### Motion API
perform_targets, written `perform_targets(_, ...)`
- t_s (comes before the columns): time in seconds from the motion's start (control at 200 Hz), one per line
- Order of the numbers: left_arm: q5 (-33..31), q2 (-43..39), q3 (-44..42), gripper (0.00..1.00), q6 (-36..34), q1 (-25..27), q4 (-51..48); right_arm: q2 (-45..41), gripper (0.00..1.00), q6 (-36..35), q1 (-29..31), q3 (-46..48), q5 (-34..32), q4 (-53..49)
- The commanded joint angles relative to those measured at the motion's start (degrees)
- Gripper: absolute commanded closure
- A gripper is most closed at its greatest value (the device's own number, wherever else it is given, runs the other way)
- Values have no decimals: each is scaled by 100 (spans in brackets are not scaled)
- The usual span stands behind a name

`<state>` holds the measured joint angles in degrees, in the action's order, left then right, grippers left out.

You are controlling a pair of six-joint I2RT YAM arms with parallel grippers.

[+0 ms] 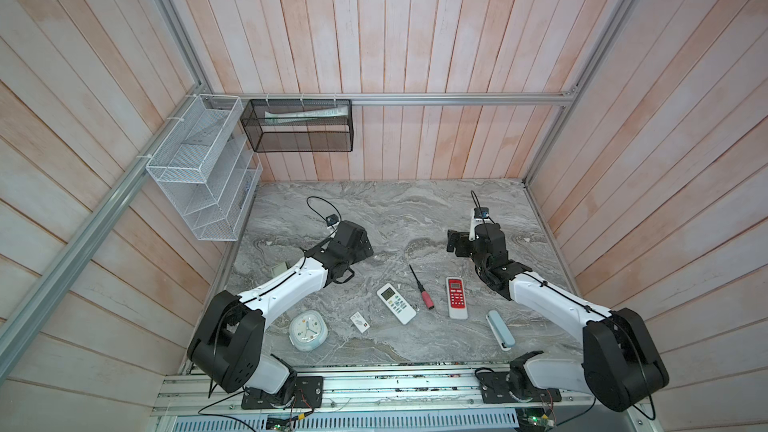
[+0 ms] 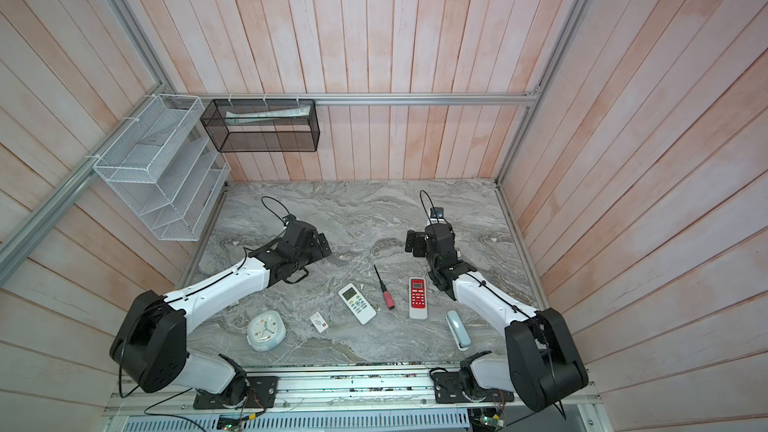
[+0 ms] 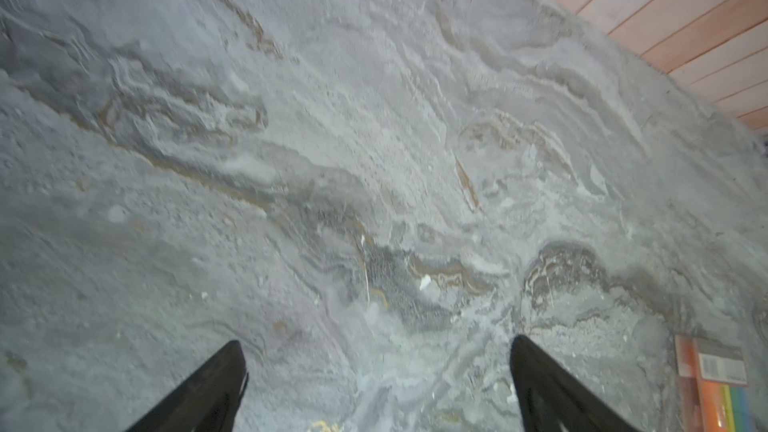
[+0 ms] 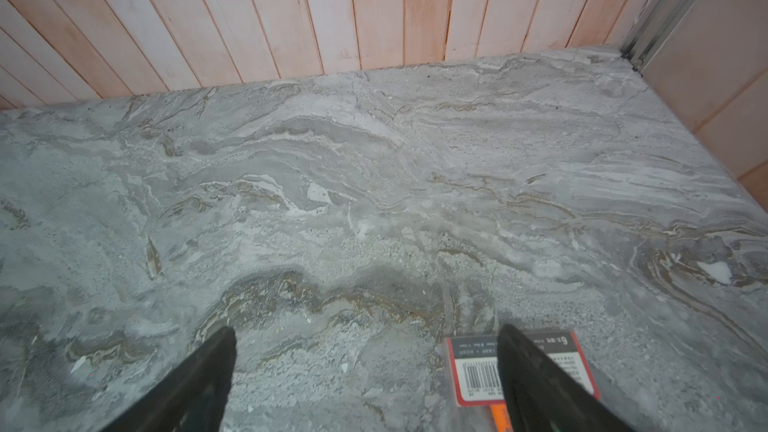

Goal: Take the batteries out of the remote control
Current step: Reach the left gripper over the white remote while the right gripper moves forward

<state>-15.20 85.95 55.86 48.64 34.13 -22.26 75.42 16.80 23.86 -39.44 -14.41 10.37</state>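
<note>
2 remotes lie face up toward the front edge of the marble desk [image 1: 415, 209]: a white remote [image 1: 396, 303] about midway along it and a red remote [image 1: 456, 297] to its right. The red-handled screwdriver [image 1: 421, 288] lies between them, touching neither. The batteries cannot be seen in any view.

The left gripper [image 3: 376, 342] hangs over bare marble left of the desk's middle, well behind the remotes, its jaws spread wide and holding nothing. The right gripper [image 4: 368, 329] hangs right of the middle, behind the red remote, jaws equally wide and empty. In the right wrist view 1 finger [image 4: 536, 384] overlaps an orange pack [image 4: 473, 367] with a barcode label lying on the desk.

A round clock [image 1: 308, 331] sits near the front-left corner, with a small card [image 1: 360, 322] between it and the white remote. A pale blue stapler [image 1: 500, 330] lies near the front edge, right of the red remote.
</note>
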Motion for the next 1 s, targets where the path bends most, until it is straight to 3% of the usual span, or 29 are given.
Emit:
perform_targets(0.0,117,201,163,0,1036,343,-991,13,2,393,84,-53,-238,-636)
perform_targets(0.215,69,868,830,0,1721,1219,-1899,-260,2,491,93,246,-44,-572)
perform_targets(0.445,99,1546,1494,0,2648,1751,-2541,-533,2,414,88,577,-59,-428)
perform_targets(0.73,606,1586,1399,0,3108,1838,-1937,-870,2,337,93,945,-103,-158)
perform_targets(0.995,711,1965,1635,0,3453,1908,-2198,-1063,2,324,90,1077,-97,-97)
